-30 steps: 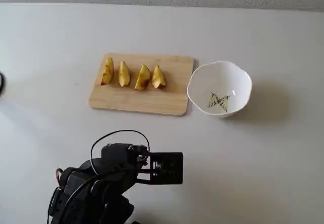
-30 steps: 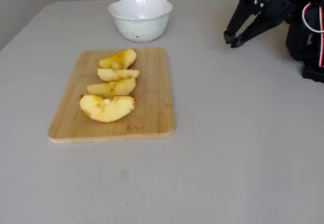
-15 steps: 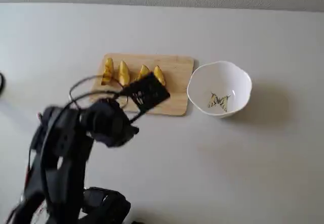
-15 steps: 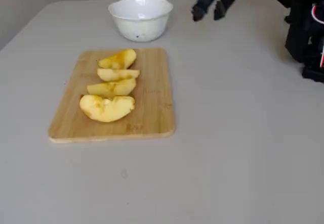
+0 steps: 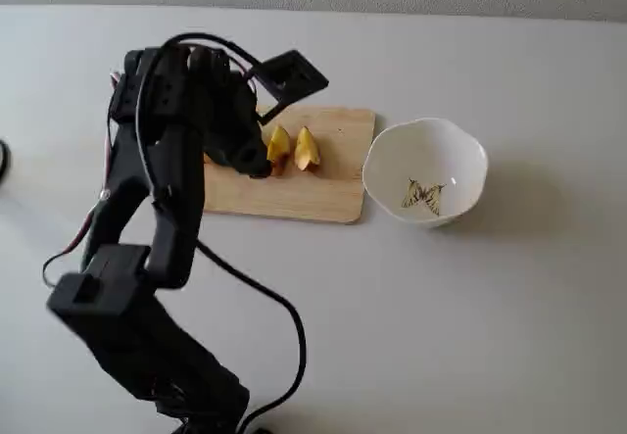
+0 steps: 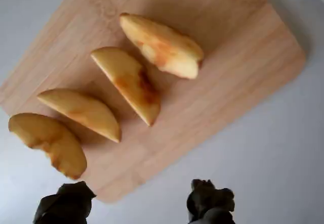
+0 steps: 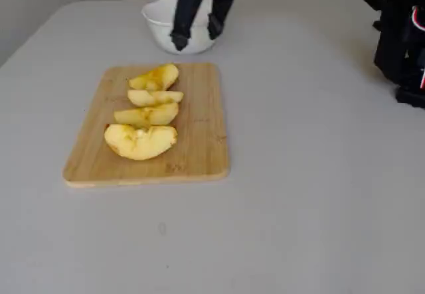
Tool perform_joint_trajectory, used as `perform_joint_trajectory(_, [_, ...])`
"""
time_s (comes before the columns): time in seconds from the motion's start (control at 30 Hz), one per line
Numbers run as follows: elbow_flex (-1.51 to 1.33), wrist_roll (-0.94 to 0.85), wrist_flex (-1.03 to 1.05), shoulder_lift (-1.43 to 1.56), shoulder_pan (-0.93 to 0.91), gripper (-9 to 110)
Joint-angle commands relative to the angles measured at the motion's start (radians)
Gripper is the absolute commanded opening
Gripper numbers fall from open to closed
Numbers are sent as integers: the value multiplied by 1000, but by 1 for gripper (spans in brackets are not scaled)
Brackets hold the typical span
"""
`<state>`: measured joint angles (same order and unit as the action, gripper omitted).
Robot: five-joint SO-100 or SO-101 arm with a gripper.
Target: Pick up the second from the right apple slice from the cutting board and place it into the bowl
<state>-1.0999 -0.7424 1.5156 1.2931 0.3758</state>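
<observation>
Four apple slices — wooden cutting board point(image 7: 199, 154), grey table point(image 7: 319, 194).

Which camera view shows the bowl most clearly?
A fixed view shows the bowl best: its whole wavy rim and the small motif inside are visible, right of the cutting board. In another fixed view the gripper partly hides the bowl. The wrist view barely shows it.

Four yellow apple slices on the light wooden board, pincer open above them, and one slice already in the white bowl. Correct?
Not quite: the white wavy-rimmed bowl holds no slice, only its printed motif, as a fixed view shows. The rest stands: four yellow apple slices lie on the light wooden cutting board in the wrist view, and the black pincer is open above them.
</observation>
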Motion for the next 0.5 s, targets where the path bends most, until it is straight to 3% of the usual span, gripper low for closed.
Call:
perform_joint_trajectory(0.0, [293, 32, 46, -155, 20, 26])
perform_joint_trajectory(0.27, [948, 43, 293, -560, 32, 26])
perform_joint_trajectory(0.47, [991, 25, 291, -646, 11, 26])
